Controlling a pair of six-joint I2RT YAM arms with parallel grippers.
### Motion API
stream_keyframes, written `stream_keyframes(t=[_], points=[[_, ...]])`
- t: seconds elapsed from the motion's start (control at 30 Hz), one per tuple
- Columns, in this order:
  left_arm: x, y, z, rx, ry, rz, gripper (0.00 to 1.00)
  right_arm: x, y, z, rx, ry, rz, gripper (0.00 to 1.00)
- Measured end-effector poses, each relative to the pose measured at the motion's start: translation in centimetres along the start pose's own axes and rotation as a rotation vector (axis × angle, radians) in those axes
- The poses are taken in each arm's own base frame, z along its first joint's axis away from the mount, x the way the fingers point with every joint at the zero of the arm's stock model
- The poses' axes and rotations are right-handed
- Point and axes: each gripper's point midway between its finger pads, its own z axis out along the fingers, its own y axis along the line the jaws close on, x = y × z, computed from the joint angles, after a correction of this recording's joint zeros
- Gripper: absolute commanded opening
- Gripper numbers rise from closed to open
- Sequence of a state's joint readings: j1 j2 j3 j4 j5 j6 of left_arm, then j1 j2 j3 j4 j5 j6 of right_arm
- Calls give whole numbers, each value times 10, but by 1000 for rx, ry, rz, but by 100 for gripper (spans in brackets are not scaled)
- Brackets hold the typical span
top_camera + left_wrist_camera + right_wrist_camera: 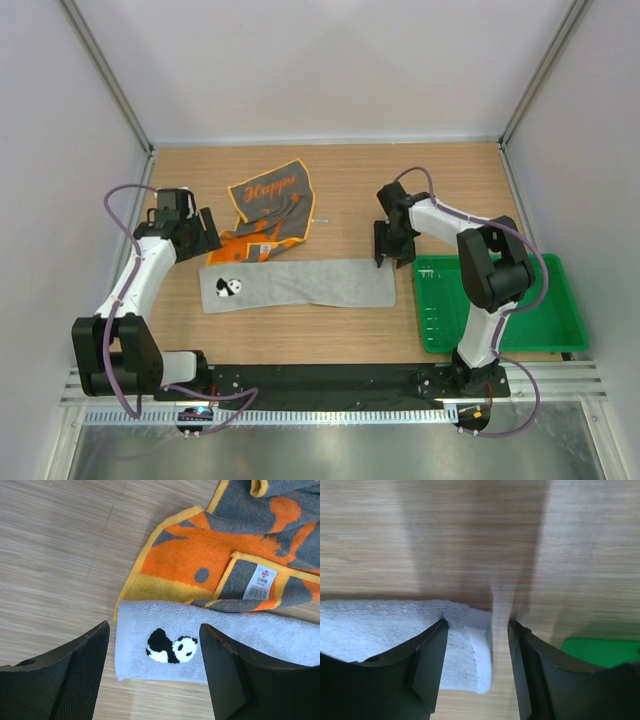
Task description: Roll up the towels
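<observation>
My left gripper (154,629) hangs released over the left end of the light grey towel (300,283), fingers wide apart and pinching nothing. Between them I see a small black-and-white panda (172,647) stitched near that end. The towel lies flat and unrolled on the table (450,180), its long axis running left to right, parallel to the near edge.

Just beyond its left half sits the dark grey towel (272,205), rumpled and skewed, closer to the far edge. Its near part is turned over to show the orange back, and that part touches the grey towel's far edge. Orange script on it reads "Happy" (272,187), slanting up to the right. A white tag (260,582) carries a red emblem and a barcode; the print is too small for me to read.

My right gripper (477,622) is down at the grey towel's right end, jaws apart, one finger on the cloth, nothing clamped. The green tray (500,300) sits at the right edge.
</observation>
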State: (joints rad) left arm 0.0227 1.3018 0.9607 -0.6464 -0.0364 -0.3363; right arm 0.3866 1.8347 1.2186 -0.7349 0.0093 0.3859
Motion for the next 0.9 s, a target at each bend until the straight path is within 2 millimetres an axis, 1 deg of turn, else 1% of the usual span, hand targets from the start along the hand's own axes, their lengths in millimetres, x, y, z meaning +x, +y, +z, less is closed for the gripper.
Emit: stream_keyframes(t=[0.07, 0.13, 0.2, 0.23, 0.37, 0.43, 0.53, 0.67, 0.77, 0.9], points=[[-1, 0, -2, 3, -8, 0, 73, 5, 0, 8, 7, 33, -6, 56], [-3, -1, -4, 5, -17, 0, 72, 1, 3, 8, -1, 26, -11, 52], [-4, -1, -6, 8, -23, 1, 72, 1, 3, 9, 0, 29, -15, 44], [-4, -1, -7, 10, -26, 1, 72, 0, 3, 9, -1, 30, -16, 34], [-6, -3, -10, 19, -39, 2, 72, -1, 7, 11, -17, 35, -14, 20], [-7, -3, -12, 22, -46, 2, 72, -1, 8, 11, -23, 35, -13, 19], [-7, -5, -13, 33, -45, 2, 71, -1, 8, 11, -24, 34, -13, 12], [-6, -8, -14, 52, -43, 2, 70, -5, 4, 7, 10, 23, -20, 6], [-6, -12, -16, 76, -43, 2, 68, -11, 0, 1, 44, 10, -24, 5], [-6, -18, -18, 104, -46, -1, 69, -16, 3, -8, 73, -8, -43, 4]])
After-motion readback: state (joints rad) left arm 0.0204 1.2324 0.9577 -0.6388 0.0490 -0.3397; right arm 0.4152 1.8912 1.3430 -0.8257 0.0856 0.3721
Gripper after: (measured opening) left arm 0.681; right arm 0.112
